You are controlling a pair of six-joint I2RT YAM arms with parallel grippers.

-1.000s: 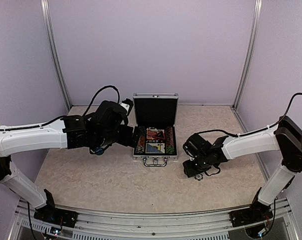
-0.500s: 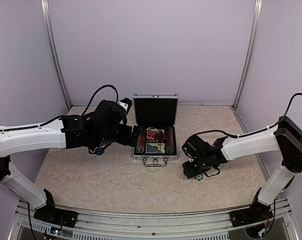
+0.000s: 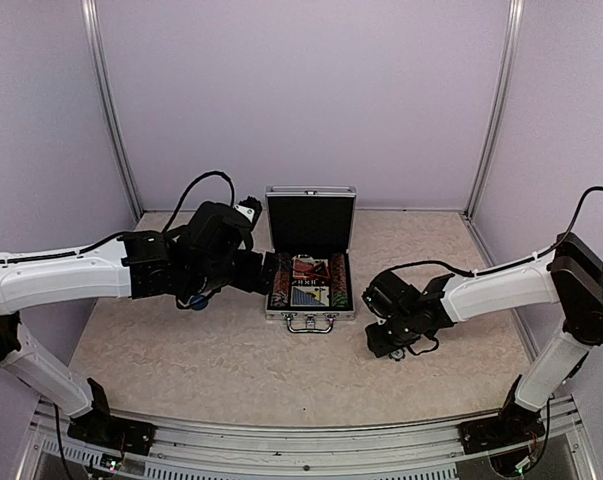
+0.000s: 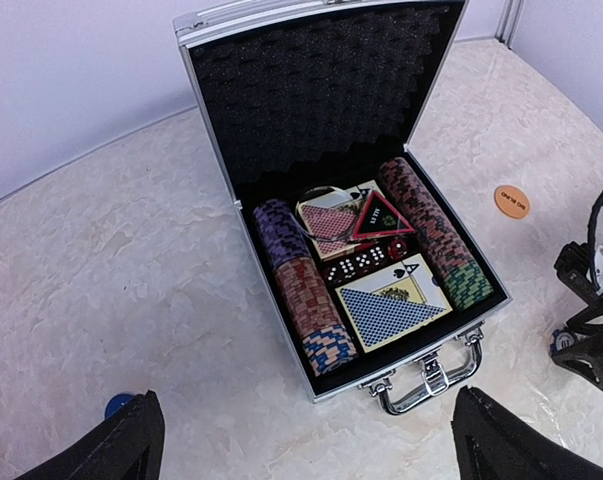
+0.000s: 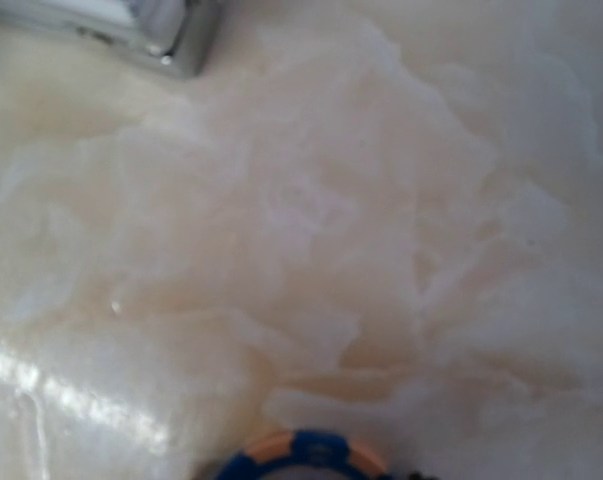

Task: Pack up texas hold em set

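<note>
Top view: one open case [image 3: 309, 285] on table [image 3: 181, 350]; left gripper [image 3: 269, 272] at its left edge; right gripper [image 3: 393, 345] to its right, grip undeterminable.
Left wrist: gripper spread; two card decks [image 4: 391, 300], two chip rows [image 4: 306, 300] inside; one orange disc [image 4: 511, 200] outside.
Right wrist: one blue-edged chip [image 5: 306, 455].

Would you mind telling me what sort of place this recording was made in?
Probably a robot lab test cell: plain lilac walls framed by aluminium posts, a marble-patterned table, and two robot arms bolted at its near edge, flanking an open poker case.
</note>
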